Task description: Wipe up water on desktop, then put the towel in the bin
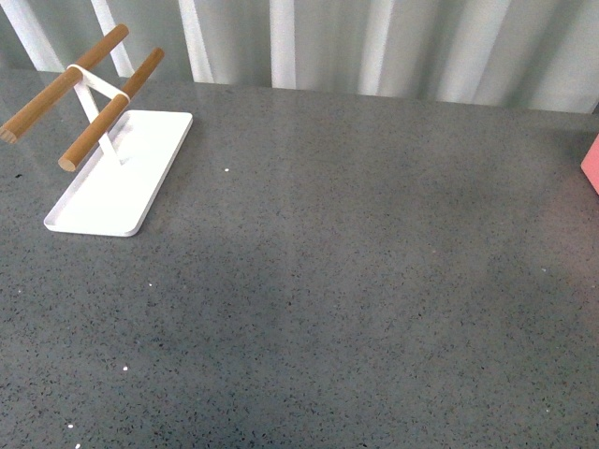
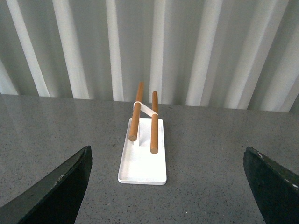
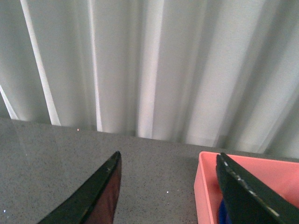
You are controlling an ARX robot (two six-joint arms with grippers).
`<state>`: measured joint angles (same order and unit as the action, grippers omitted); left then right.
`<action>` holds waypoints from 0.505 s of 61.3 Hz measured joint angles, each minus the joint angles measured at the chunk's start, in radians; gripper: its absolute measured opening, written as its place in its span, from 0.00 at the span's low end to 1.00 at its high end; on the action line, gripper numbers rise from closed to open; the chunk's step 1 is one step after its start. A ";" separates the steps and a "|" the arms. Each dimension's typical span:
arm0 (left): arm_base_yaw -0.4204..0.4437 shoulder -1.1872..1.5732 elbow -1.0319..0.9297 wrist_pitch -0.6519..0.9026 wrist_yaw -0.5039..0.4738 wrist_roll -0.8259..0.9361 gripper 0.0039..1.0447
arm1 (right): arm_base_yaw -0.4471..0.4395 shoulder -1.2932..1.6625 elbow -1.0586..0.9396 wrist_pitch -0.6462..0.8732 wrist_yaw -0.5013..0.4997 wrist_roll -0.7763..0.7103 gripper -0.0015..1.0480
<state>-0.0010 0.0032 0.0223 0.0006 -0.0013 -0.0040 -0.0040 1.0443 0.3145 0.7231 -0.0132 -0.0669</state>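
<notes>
The dark-grey speckled desktop (image 1: 356, 281) fills the front view, and neither arm shows there. Only a corner of the salmon-pink bin (image 1: 591, 164) shows at its right edge. In the right wrist view my right gripper (image 3: 168, 155) is open above the desktop, one finger (image 3: 247, 196) reaching over the bin (image 3: 205, 186). A sliver of the blue towel (image 3: 223, 212) lies inside the bin beside that finger. My left gripper (image 2: 167, 149) is open and empty, its dark fingers (image 2: 56, 191) wide apart and facing the white tray.
A flat white tray (image 1: 112, 201) with two wooden rods (image 1: 108, 112) on a stand sits at the desktop's far left, also seen in the left wrist view as the tray (image 2: 140, 170). A ribbed grey-white wall (image 1: 374, 42) runs behind the desktop.
</notes>
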 joint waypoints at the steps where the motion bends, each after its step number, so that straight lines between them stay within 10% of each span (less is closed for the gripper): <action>1: 0.000 0.000 0.000 0.000 0.000 0.000 0.94 | 0.000 -0.011 -0.014 0.005 0.000 0.008 0.50; 18: 0.000 0.000 0.000 0.000 0.001 0.000 0.94 | 0.003 -0.153 -0.146 -0.007 -0.001 0.032 0.04; 31: 0.000 0.000 0.000 0.000 0.001 0.000 0.94 | 0.003 -0.278 -0.215 -0.068 0.001 0.039 0.03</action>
<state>-0.0010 0.0032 0.0223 0.0006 -0.0006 -0.0040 -0.0010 0.7662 0.0994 0.6552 -0.0120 -0.0280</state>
